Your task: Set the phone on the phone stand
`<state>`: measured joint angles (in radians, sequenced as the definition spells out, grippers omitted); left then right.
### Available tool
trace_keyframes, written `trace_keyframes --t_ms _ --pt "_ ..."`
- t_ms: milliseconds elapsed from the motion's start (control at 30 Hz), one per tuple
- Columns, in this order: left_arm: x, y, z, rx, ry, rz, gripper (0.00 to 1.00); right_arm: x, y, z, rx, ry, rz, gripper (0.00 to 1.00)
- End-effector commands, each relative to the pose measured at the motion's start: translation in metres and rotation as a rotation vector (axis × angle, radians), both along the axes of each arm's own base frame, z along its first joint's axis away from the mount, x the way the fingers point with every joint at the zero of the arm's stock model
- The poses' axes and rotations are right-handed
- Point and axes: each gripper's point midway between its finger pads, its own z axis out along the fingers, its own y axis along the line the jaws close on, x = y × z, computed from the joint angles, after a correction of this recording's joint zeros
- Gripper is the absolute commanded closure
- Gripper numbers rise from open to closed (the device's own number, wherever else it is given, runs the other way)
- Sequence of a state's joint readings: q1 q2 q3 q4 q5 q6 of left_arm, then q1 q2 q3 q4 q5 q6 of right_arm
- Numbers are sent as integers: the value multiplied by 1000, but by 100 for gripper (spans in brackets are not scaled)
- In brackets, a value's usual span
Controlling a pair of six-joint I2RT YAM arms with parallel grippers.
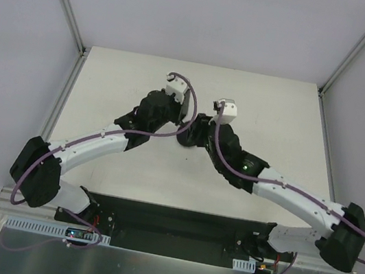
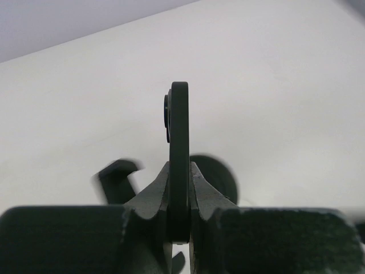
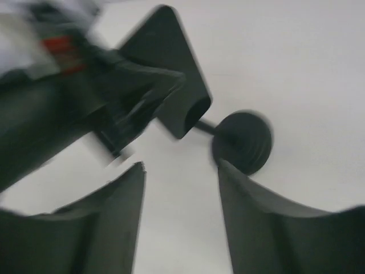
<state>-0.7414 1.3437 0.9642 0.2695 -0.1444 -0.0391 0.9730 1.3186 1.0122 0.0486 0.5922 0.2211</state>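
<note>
My left gripper [image 2: 179, 166] is shut on the phone [image 2: 179, 131], a thin black slab held edge-on and upright between its fingers. The right wrist view shows the phone [image 3: 171, 74] tilted, its lower corner just over the phone stand's stem. The stand's round disc base [image 3: 242, 141] rests on the white table, and its holder is hidden behind the phone. The base also shows behind the phone in the left wrist view [image 2: 219, 177]. My right gripper [image 3: 181, 168] is open and empty, its right finger beside the base. In the top view both grippers [image 1: 184, 120] [image 1: 196, 131] meet at mid-table.
The white table [image 1: 270, 109] is walled by grey panels at the back and sides. A blurred black hooked part [image 2: 117, 178] sits left of the phone; I cannot tell what it is. Both arms cross the middle of the table.
</note>
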Motion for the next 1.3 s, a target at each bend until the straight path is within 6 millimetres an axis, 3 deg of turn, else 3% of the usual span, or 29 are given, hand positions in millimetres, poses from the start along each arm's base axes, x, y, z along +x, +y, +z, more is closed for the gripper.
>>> trace_keyframes --t_ms 0,67,100,233,333,367,433,467,500,567,600,667,700,733,767,833,867,933,967,1100,1167,1200,1233,1267 --pt "59 96 -13 109 -34 488 100 -57 9 125 387 -193 165 37" --pt "58 97 -15 116 -29 493 100 -59 -12 128 348 -227 132 33" --pt "57 97 -16 122 -29 492 100 -61 -33 142 367 -267 91 30" --pt "52 94 -11 91 -53 445 100 -57 -81 150 316 -369 -9 30" --pt "43 91 0 49 -52 408 100 -37 -90 138 243 -384 10 30" --pt "39 95 -1 49 -35 415 100 -26 -82 128 217 -357 33 30" --pt "28 99 21 -22 -59 413 100 -8 -67 115 181 -301 139 27" --pt "22 105 19 -18 -42 427 100 8 -49 87 119 -221 183 25" --pt "15 112 31 -41 -59 440 100 12 -37 96 105 -219 247 24" --pt "9 132 34 -29 -63 515 100 25 -20 59 18 -122 287 23" --pt "2 144 36 -21 -53 539 100 29 -13 63 26 -114 316 20" --pt "-5 154 34 -45 -23 547 100 35 0 44 44 -39 339 19" --pt "-11 168 33 -49 4 565 100 32 9 40 71 -11 390 18" --pt "-14 173 32 -85 29 580 100 33 18 45 123 -7 408 18" --pt "-19 174 28 -99 58 560 100 37 28 32 139 26 429 17" --pt "-29 189 29 -113 71 578 100 35 52 36 229 39 507 15" --pt "-36 194 33 -125 65 585 100 38 64 21 277 107 521 15" --pt "-42 206 25 -120 109 608 100 34 84 25 357 121 604 14" --pt "-44 207 28 -128 118 604 100 35 93 16 398 162 614 14" --pt "-50 197 25 -163 190 525 100 28 113 11 466 210 705 13" --pt "-50 190 27 -183 195 470 100 24 122 16 489 170 779 13" --pt "-50 184 29 -168 187 417 100 11 126 21 502 165 882 13" --pt "-58 160 33 -189 202 256 100 4 129 32 511 120 962 12" --pt "-59 149 31 -182 215 178 100 -6 132 33 504 115 1043 12"
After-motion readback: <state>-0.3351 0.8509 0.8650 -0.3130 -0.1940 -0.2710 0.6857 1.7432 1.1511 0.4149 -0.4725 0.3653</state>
